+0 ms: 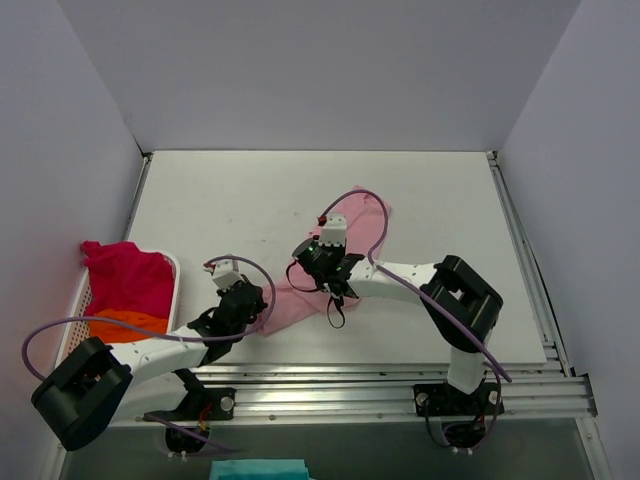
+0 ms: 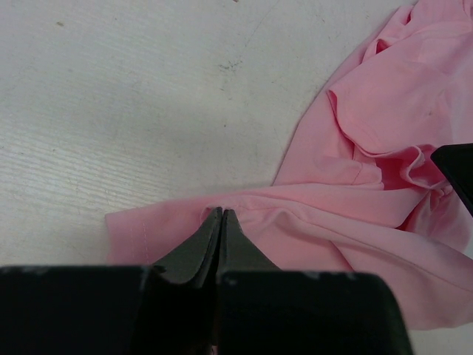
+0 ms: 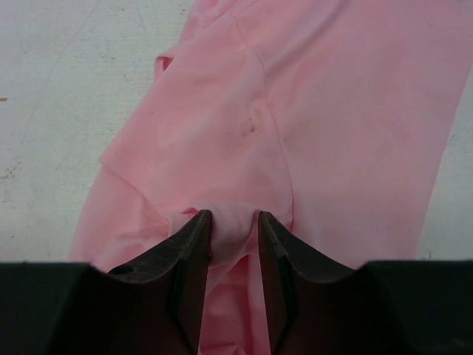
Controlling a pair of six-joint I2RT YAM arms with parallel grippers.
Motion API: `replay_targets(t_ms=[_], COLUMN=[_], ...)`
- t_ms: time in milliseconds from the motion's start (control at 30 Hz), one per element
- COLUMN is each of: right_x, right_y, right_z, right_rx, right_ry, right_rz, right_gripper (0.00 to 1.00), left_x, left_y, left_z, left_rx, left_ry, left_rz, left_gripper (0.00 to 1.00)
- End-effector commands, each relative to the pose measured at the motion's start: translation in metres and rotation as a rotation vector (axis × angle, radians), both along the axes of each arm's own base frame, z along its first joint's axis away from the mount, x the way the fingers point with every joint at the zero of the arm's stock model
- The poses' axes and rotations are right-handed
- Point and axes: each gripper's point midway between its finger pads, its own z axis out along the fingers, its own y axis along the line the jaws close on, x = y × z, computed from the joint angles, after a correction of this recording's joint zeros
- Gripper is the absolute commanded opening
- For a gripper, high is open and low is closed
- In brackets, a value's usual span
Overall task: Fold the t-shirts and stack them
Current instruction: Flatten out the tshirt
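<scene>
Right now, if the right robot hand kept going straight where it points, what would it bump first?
The light pink soft cloth t-shirt. The right gripper has a bunch of it between its jaws, and more of it lies straight ahead, though how far is hard to judge.

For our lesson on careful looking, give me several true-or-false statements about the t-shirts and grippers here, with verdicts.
1. The light pink t-shirt lies on the table. True.
2. The magenta-red t-shirt is spread flat mid-table. False: it sits in the white basket at the table's left side.
3. The right gripper has pink cloth bunched between its fingers. True.
4. The left gripper stands wide open over bare table. False: it is shut, its tips pinching the pink shirt's edge.
5. The orange t-shirt lies in the basket too. True.
</scene>
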Motion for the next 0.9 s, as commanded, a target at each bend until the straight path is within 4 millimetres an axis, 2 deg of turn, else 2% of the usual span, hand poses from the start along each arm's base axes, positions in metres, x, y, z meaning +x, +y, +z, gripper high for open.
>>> replay_targets(t_ms=[0, 133, 200, 233, 400, 433, 500, 533, 567, 600, 667, 700, 767, 800, 867], right_x=[0.008, 0.008, 0.008, 0.007, 0.008, 0.009, 0.009, 0.01, 0.01, 0.008, 0.007, 0.005, 0.001, -0.004, -0.01], right_y=[-0.011, -0.01, -0.009, -0.009, -0.012, -0.016, -0.022, -0.028, -0.032, -0.038, -0.051, -0.058, -0.069, -0.077, -0.087], right_z=[0.005, 0.0, -0.001, -0.003, 0.005, 0.016, 0.029, 0.051, 0.061, 0.084, 0.11, 0.134, 0.155, 0.175, 0.192], right_rx=[-0.027, -0.03, -0.028, -0.03, -0.025, -0.015, -0.002, 0.026, 0.038, 0.07, 0.089, 0.123, 0.128, 0.152, 0.177], right_ry=[-0.017, -0.008, -0.003, -0.001, -0.02, -0.044, -0.07, -0.112, -0.131, -0.167, -0.221, -0.259, -0.29, -0.32, -0.354], right_rz=[-0.054, -0.051, -0.047, -0.046, -0.052, -0.067, -0.086, -0.108, -0.119, -0.133, -0.166, -0.175, -0.188, -0.194, -0.2], right_gripper=[0.29, 0.26, 0.11, 0.0, 0.0, 0.0, 0.0, 0.0, 0.0, 0.0, 0.0, 0.0, 0.0, 0.0, 0.0], left_x=[0.002, 0.001, 0.002, 0.002, 0.006, 0.005, 0.007, 0.004, 0.003, 0.002, -0.005, -0.008, -0.014, -0.014, -0.018], left_y=[-0.001, -0.001, -0.001, -0.001, 0.0, 0.001, -0.005, -0.004, -0.006, -0.01, -0.009, -0.015, -0.009, -0.009, -0.004], left_z=[0.002, 0.001, 0.001, 0.001, 0.004, 0.003, 0.02, 0.021, 0.028, 0.05, 0.062, 0.087, 0.098, 0.117, 0.128], left_rx=[-0.005, -0.006, -0.005, -0.005, 0.008, 0.024, 0.002, 0.018, 0.013, -0.016, -0.009, -0.052, -0.03, -0.058, -0.043], left_ry=[-0.017, -0.015, -0.016, -0.016, -0.019, -0.007, -0.028, -0.012, -0.021, -0.065, -0.067, -0.109, -0.122, -0.15, -0.15], left_rz=[0.002, 0.002, 0.005, 0.005, 0.018, 0.019, 0.009, 0.006, 0.001, -0.003, -0.008, -0.023, -0.016, -0.014, -0.008], left_gripper=[0.02, 0.02, 0.02, 0.02, 0.02, 0.02, 0.02, 0.02, 0.02, 0.02, 0.02, 0.02, 0.02, 0.02, 0.02])
